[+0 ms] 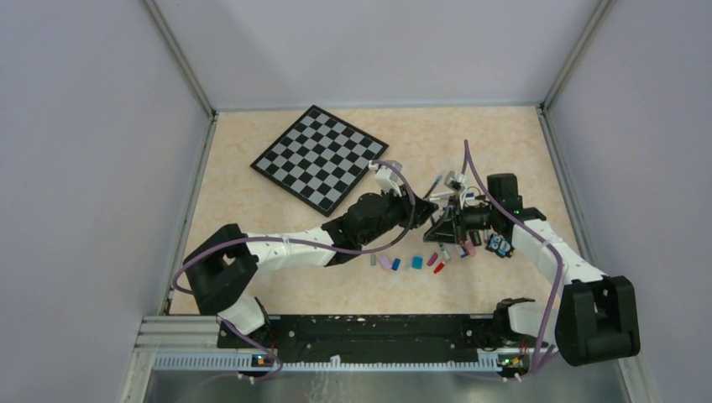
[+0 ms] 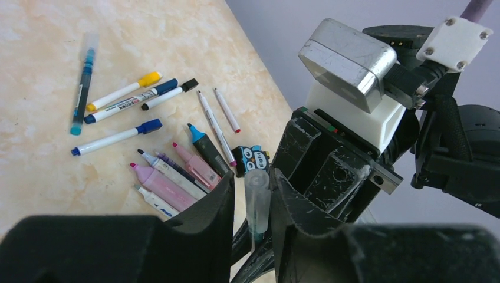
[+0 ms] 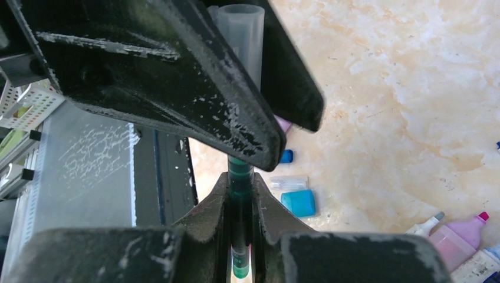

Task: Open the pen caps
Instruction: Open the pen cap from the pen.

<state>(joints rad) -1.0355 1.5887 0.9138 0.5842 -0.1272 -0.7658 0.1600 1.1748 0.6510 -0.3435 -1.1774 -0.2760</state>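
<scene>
My left gripper (image 1: 426, 210) and right gripper (image 1: 445, 222) meet over the table's middle on one teal pen. In the left wrist view my left gripper (image 2: 253, 177) is slightly open around the pen's clear frosted cap (image 2: 257, 197). In the right wrist view my right gripper (image 3: 240, 180) is shut on the teal pen barrel (image 3: 240, 168), and the cap (image 3: 244, 35) stands above it between the left fingers. Loose caps lie below: a blue cap (image 3: 299, 202), a clear cap (image 3: 289, 183), and in the top view a pink cap (image 1: 385, 262) and a red cap (image 1: 438, 267).
Several pens lie beyond the grippers: some with a yellow cap (image 2: 150, 78), a black cap (image 2: 190, 85) and a blue cap (image 2: 149, 126) on, and uncapped pink highlighters (image 2: 162, 186). An owl figure (image 2: 255, 158) sits beside them. The checkered board (image 1: 319, 158) lies at the back left.
</scene>
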